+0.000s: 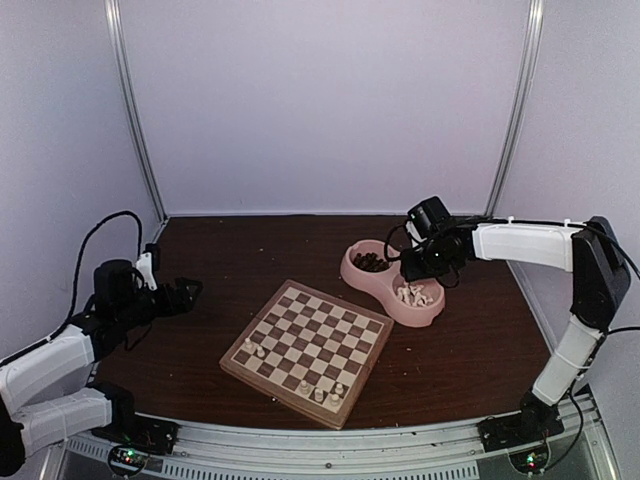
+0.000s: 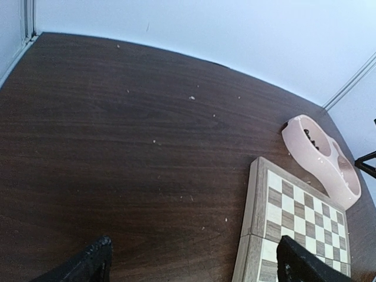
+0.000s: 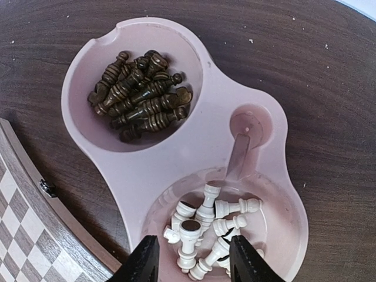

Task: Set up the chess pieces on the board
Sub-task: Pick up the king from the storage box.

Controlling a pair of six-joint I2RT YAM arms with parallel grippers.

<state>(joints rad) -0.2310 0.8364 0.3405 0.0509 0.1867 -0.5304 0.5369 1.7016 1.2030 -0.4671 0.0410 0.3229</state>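
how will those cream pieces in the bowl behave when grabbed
Probably light and rigid: small turned cream chess pieces. Lying jumbled on rounded sides in the pink bowl, they'll likely roll or shift. Smooth curves may slip in the open right gripper.

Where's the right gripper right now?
In the top view it's right of centre: the right gripper hangs open over the cream chess pieces in the pink bowl, beyond the board.

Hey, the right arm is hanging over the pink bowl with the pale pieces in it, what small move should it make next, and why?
Probably lower the right tool straight down and close on one of the chess pieces. It is open and holds nothing, directly over the cream pile in the pink bowl, and the board carries only a few pieces.
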